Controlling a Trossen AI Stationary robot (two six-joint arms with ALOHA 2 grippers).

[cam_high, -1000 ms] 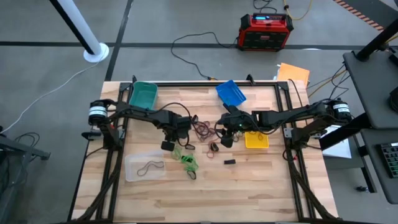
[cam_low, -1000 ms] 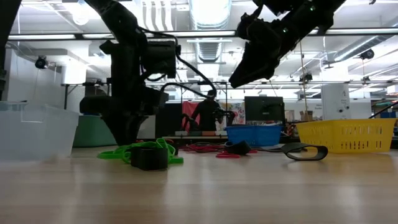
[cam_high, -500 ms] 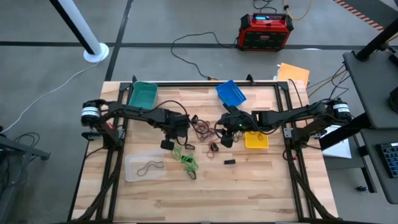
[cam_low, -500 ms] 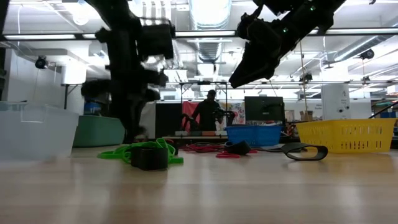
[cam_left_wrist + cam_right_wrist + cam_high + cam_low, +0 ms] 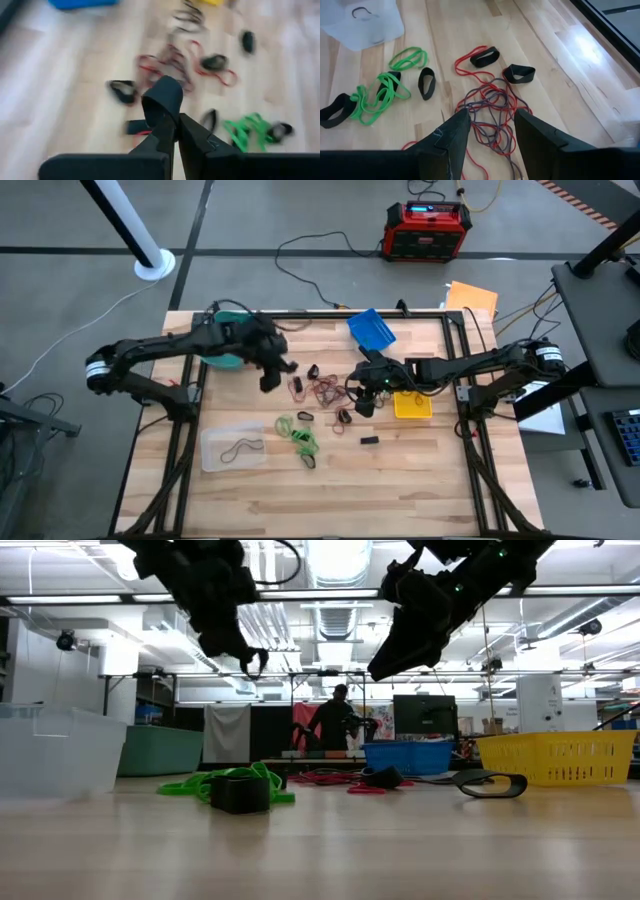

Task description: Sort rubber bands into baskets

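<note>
Four baskets on the table: one teal-green [image 5: 226, 340], one blue [image 5: 371, 329], one yellow [image 5: 412, 406], one clear [image 5: 232, 448], a few bright green rubber bands [image 5: 298, 436], several black bands [image 5: 425, 83], one red-and-brown tangle [image 5: 490, 112], two arms.

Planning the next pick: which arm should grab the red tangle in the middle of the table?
Right. The right tool hangs open over the red tangle, while the left tool is shut on a black band, raised off the table.
</note>
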